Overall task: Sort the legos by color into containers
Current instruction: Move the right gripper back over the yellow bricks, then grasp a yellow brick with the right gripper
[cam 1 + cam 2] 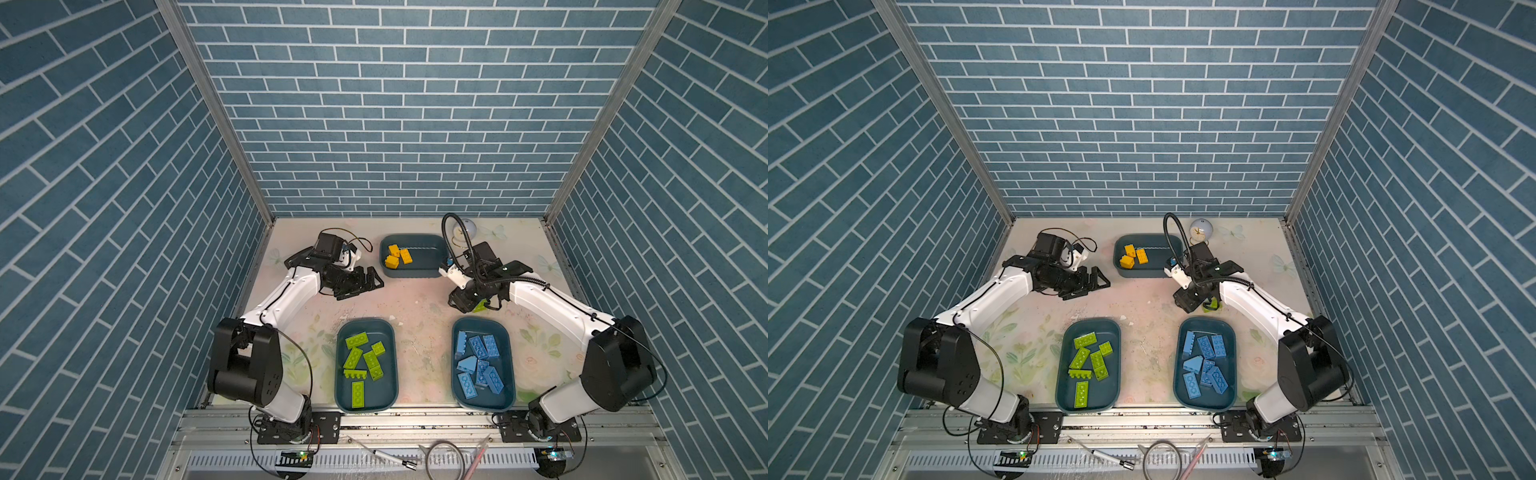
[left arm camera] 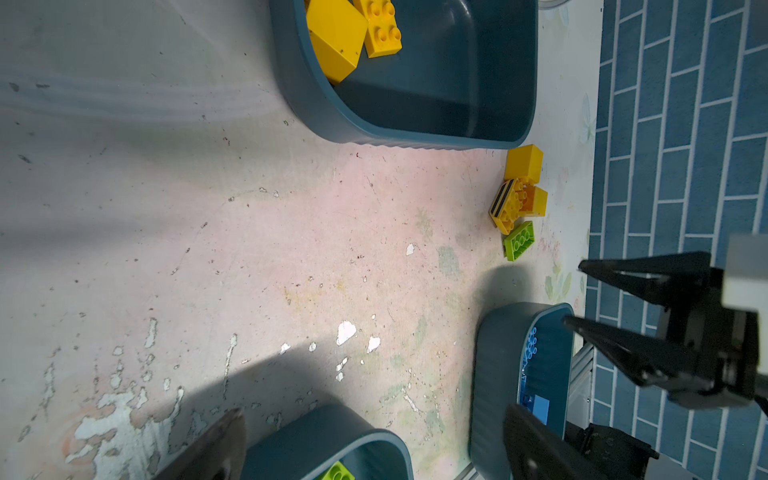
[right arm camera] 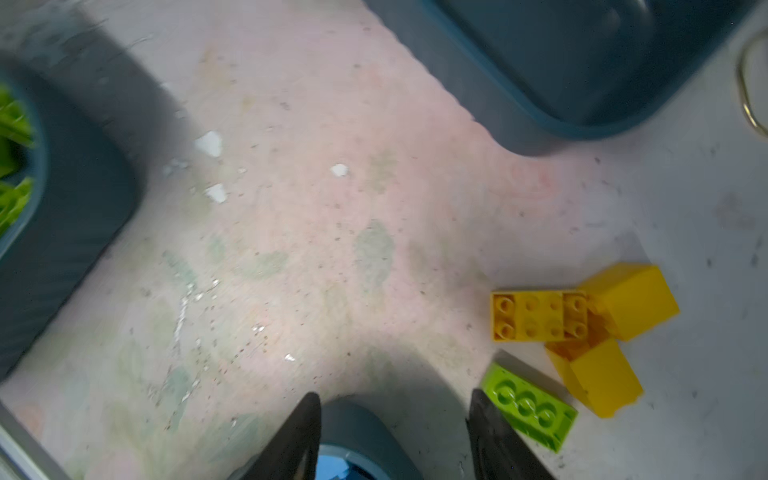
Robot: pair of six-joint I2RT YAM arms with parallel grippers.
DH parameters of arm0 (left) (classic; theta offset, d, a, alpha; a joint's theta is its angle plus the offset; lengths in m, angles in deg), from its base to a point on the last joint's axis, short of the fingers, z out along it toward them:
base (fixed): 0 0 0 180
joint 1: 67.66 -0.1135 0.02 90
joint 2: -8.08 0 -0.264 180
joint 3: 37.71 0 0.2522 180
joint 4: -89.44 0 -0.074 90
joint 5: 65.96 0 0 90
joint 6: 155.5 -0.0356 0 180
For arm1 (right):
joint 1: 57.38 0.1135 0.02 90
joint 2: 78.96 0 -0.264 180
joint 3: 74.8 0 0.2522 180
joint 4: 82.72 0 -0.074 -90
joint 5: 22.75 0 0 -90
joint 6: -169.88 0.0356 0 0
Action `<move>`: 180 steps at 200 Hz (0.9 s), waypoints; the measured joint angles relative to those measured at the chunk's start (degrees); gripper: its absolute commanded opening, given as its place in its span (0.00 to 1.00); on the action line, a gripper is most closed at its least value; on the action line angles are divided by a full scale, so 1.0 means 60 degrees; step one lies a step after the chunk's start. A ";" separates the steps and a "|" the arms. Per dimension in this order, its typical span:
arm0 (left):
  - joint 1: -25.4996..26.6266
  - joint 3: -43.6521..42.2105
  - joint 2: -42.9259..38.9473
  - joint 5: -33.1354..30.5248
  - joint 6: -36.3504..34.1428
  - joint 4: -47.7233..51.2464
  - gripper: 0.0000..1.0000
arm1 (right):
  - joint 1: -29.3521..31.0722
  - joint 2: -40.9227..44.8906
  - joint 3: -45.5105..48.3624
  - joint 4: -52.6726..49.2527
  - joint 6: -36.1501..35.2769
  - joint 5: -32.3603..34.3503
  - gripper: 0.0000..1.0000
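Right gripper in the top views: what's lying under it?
Only a lime green brick peeks out beneath the right gripper. The right wrist view shows three yellow bricks beside it, covered from above.

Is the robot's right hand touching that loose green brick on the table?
Apart. The left wrist view shows bare table between the right hand and the green brick.
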 measured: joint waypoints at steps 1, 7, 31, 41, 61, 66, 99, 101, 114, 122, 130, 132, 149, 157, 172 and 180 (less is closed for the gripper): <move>0.0000 0.0000 0.0000 0.0000 0.0000 0.0000 0.98 | -0.0022 -0.0018 -0.0007 0.0007 0.0044 0.0025 0.58; 0.0000 0.0000 0.0011 0.0000 0.0000 0.0000 0.97 | -0.0211 -0.0157 -0.0084 0.0040 0.0463 0.0233 0.57; 0.0000 0.0004 0.0117 -0.0004 0.0007 0.0004 0.97 | -0.0812 -0.0674 -0.0259 0.0302 0.2098 0.1086 0.59; 0.0000 0.0004 0.0175 -0.0007 0.0011 0.0004 0.98 | -0.0962 -0.0892 -0.0299 0.0430 0.2674 0.1439 0.59; 0.0000 0.0018 0.0277 -0.0007 0.0022 0.0025 0.97 | -0.1107 -0.1461 -0.0605 0.0546 0.3555 0.1996 0.61; 0.0000 0.0040 0.0299 -0.0007 0.0026 0.0036 0.98 | -0.1133 -0.1617 -0.0710 0.0590 0.3752 0.2106 0.61; 0.0004 0.0168 0.0412 -0.0007 0.0036 0.0036 0.97 | -0.1377 -0.2590 -0.1264 0.1049 0.4779 0.2441 0.62; 0.0004 0.0175 0.0412 -0.0007 0.0033 0.0036 0.97 | -0.1392 -0.2656 -0.1293 0.1082 0.4823 0.2441 0.62; 0.0000 0.0233 0.0444 -0.0007 0.0036 0.0036 0.97 | -0.1479 -0.3013 -0.1515 0.1198 0.5071 0.2444 0.61; 0.0000 0.0255 0.0459 -0.0007 0.0040 0.0029 0.97 | -0.1515 -0.3238 -0.1668 0.1268 0.5209 0.2441 0.61; 0.0000 0.0255 0.0474 -0.0004 0.0040 0.0025 0.97 | -0.1555 -0.3479 -0.1814 0.1333 0.5308 0.2437 0.60; 0.0000 0.0255 0.0474 -0.0007 0.0040 0.0029 0.97 | -0.1563 -0.3530 -0.1854 0.1333 0.5340 0.2441 0.59; 0.0000 0.0255 0.0488 -0.0007 0.0040 0.0033 0.97 | -0.1614 -0.3927 -0.2102 0.1413 0.5515 0.2433 0.55; 0.0000 0.0255 0.0492 -0.0007 0.0040 0.0036 0.98 | -0.1636 -0.4102 -0.2208 0.1443 0.5537 0.2426 0.52; 0.0000 0.0255 0.0492 -0.0007 0.0040 0.0033 0.98 | -0.1650 -0.4353 -0.2382 0.1435 0.5632 0.2419 0.46; 0.0000 0.0255 0.0492 -0.0007 0.0040 0.0033 0.97 | -0.1657 -0.4466 -0.2466 0.1439 0.5705 0.2422 0.43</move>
